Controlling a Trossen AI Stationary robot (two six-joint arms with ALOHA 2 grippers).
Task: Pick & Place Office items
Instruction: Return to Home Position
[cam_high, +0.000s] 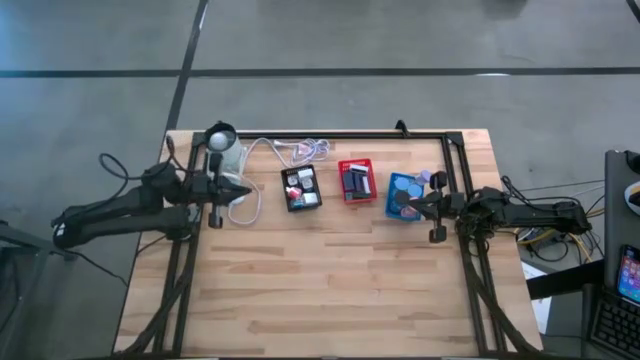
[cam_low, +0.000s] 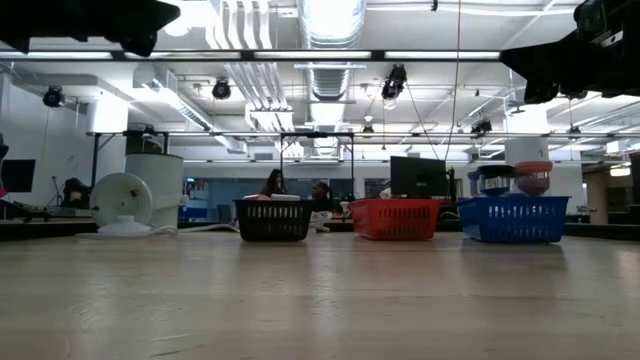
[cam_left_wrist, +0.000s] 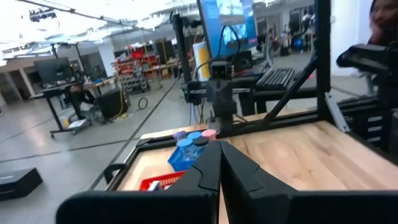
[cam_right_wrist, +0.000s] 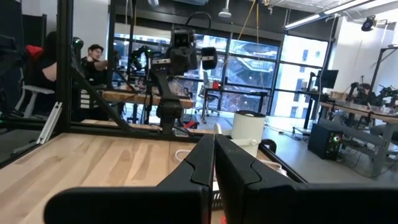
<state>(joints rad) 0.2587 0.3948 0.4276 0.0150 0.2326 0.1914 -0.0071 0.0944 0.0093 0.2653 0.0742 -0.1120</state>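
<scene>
With the left gripper (cam_left_wrist: 219, 149) and right gripper (cam_right_wrist: 214, 140) pressed together empty, the items (cam_high: 300, 187) are judged light, rigid, best pinched across flat sides.

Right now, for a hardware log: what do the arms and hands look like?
The left arm and right arm are dark, slim and jointed, with cables trailing nearby. The left hand and right hand each have two black tapering fingers.

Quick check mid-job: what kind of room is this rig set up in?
Probably an open-plan robotics lab or workshop: exposed ceiling ducts overhead, tall windows, a workbench, and people beyond the wooden table.
</scene>
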